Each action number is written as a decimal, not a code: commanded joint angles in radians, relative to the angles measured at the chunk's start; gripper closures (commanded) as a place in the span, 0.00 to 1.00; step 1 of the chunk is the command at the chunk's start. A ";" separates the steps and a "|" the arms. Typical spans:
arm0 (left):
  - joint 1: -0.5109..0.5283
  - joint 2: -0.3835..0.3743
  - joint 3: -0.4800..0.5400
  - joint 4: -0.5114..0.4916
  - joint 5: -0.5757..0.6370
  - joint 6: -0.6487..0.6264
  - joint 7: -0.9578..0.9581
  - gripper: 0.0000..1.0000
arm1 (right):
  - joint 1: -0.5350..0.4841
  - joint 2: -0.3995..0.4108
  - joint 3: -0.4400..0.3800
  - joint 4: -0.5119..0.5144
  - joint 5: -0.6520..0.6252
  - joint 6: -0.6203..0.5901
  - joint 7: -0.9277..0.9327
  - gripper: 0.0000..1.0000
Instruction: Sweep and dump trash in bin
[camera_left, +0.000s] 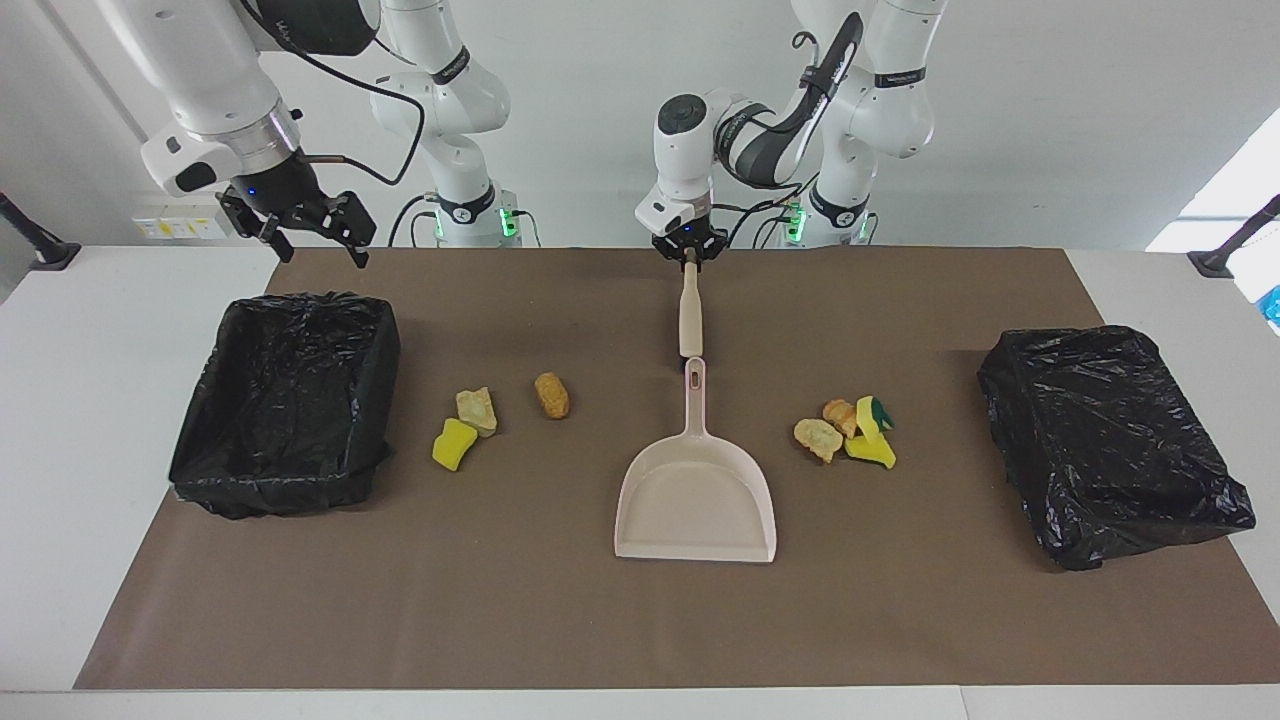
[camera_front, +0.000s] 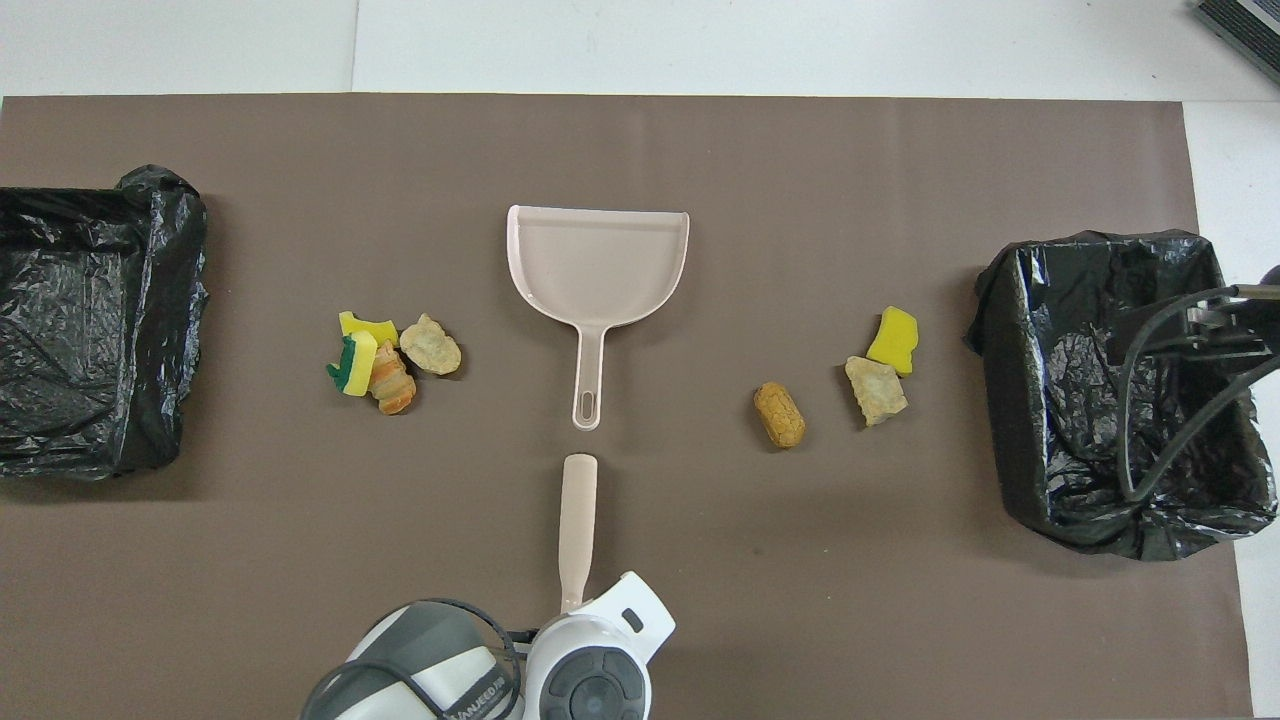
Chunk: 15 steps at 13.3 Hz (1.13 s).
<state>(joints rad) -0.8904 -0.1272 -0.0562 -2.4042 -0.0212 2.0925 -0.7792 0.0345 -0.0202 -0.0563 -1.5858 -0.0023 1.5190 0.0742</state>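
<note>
Left gripper clamped on smooth beige brush handle just robotward of pink plastic dustpan, spongy yellow and lumpy tan trash beside the dustpan, right gripper spread empty over crinkled black bin.

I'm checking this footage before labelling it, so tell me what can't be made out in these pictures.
- Overhead view: the left hand's grip on the brush handle is hidden under the arm's own wrist.
- Both views: no bristles show on the brush.
- Overhead view: the bin at the left arm's end is cut off by the edge.
- Overhead view: the right hand is out of frame; only cables show over the other bin.
</note>
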 joint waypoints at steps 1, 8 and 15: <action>0.108 -0.046 0.001 0.077 -0.002 -0.173 0.061 1.00 | 0.007 -0.027 0.041 -0.042 0.027 0.055 0.032 0.00; 0.578 -0.175 0.007 0.111 0.012 -0.319 0.377 1.00 | 0.201 0.092 0.070 -0.052 0.031 0.262 0.226 0.00; 0.795 0.171 0.006 0.401 0.142 -0.218 0.658 1.00 | 0.424 0.290 0.069 -0.054 0.025 0.530 0.542 0.00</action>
<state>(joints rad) -0.0854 -0.1138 -0.0338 -2.1198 0.0704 1.8576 -0.1156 0.4276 0.2372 0.0181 -1.6478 0.0125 2.0042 0.5689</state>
